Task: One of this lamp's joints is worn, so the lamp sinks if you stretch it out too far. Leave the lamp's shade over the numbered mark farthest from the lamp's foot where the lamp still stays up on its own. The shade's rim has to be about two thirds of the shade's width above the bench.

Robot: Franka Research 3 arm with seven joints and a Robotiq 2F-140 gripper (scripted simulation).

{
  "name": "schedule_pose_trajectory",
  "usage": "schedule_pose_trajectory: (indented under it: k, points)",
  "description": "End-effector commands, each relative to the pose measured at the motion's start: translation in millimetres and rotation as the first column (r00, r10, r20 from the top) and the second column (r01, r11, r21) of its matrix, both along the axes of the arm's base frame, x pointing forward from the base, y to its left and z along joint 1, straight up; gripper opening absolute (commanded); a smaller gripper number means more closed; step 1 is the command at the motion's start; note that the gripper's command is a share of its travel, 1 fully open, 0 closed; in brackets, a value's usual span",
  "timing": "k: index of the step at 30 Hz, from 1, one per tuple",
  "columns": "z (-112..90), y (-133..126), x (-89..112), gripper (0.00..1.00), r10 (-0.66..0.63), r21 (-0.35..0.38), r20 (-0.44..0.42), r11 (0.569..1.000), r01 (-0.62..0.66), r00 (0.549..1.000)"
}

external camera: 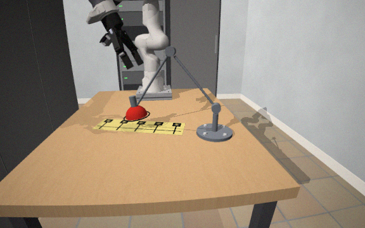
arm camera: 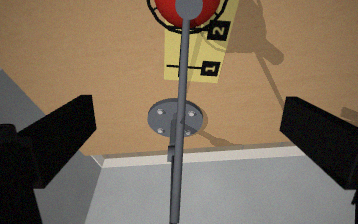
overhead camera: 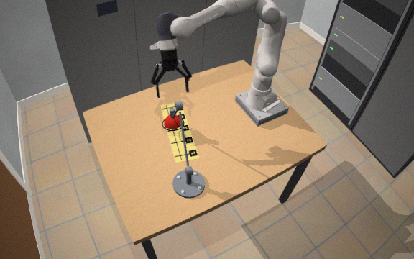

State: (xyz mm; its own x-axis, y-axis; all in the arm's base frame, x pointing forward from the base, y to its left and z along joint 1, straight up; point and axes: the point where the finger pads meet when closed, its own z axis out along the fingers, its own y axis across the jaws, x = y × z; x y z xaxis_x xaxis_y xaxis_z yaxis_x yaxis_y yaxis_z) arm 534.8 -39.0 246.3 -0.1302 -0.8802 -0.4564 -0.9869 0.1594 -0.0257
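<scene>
The lamp's red shade [overhead camera: 171,122] hangs in the air above the yellow numbered strip [overhead camera: 180,133], over about the middle of the strip. In the exterior view the shade [external camera: 135,113] hangs by the middle mark, its rim clear of the bench. The lamp's two grey rods meet at a raised elbow joint [external camera: 170,50]. My gripper [overhead camera: 171,86] is open and empty, high above the bench beyond the shade. The wrist view shows the shade [arm camera: 184,11] at the top, marks 1 and 2, and the foot [arm camera: 175,118].
The robot's base [overhead camera: 261,106] stands on the bench at the back right. Dark cabinets stand behind the bench and a server rack [overhead camera: 358,61] at the right.
</scene>
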Motion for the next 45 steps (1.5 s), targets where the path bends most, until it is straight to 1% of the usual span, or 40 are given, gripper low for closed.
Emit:
schedule_pose_trajectory:
  k: [1, 11, 13, 28, 30, 45]
  points:
    - [-9.5, -0.6, 1.4, 1.0, -0.042, -0.008, -0.02, 0.999, 0.042, 0.999]
    - [-32.7, 12.8, 3.9, 1.0, -0.012, 0.005, -0.002, 1.0, 0.012, 1.0]
    - [-32.7, 12.8, 3.9, 1.0, -0.012, 0.005, -0.002, 1.0, 0.012, 1.0]
    - [-68.6, 28.2, 1.1, 1.0, -0.035, -0.002, -0.036, 0.999, 0.035, 0.999]
    - [-68.6, 28.2, 1.1, 1.0, -0.035, -0.002, -0.036, 0.999, 0.035, 0.999]
    - [-104.1, 44.2, -1.3, 1.0, -0.037, -0.007, -0.054, 0.999, 0.036, 0.998]
